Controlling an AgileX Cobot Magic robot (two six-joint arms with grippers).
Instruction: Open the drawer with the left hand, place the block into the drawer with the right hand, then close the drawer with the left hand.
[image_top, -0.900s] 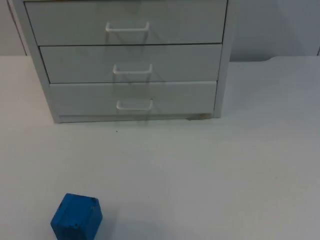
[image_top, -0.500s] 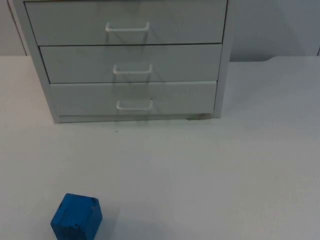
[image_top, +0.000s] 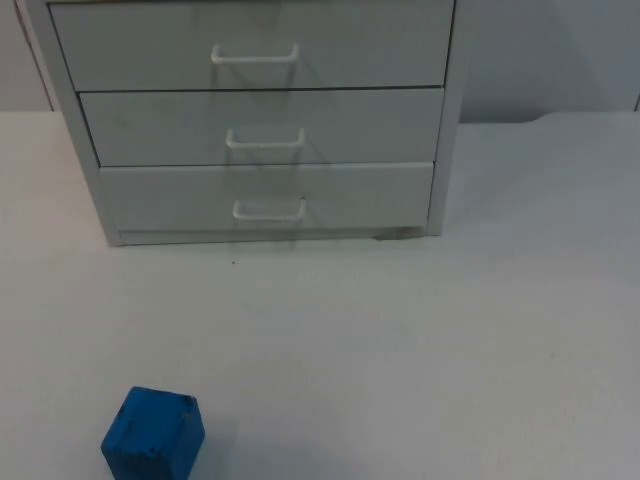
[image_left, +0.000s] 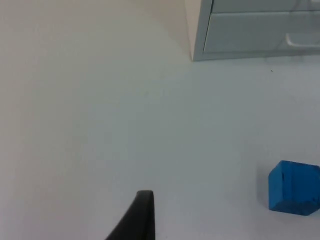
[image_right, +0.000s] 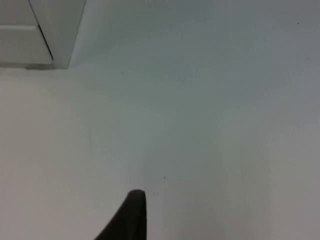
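At lower left of the top view, a blue block sits on the white table, well apart from the cabinet, all drawers closed. Left wrist view: left gripper above bare table, block far below; fingers open. Right wrist view: right gripper, likewise open.

Block on the table, far below the left fingertip, well before the drawers.

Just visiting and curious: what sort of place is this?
Probably a robot test bench, not a home: a bare white table holding a small white drawer unit with all drawers shut, and one blue block.
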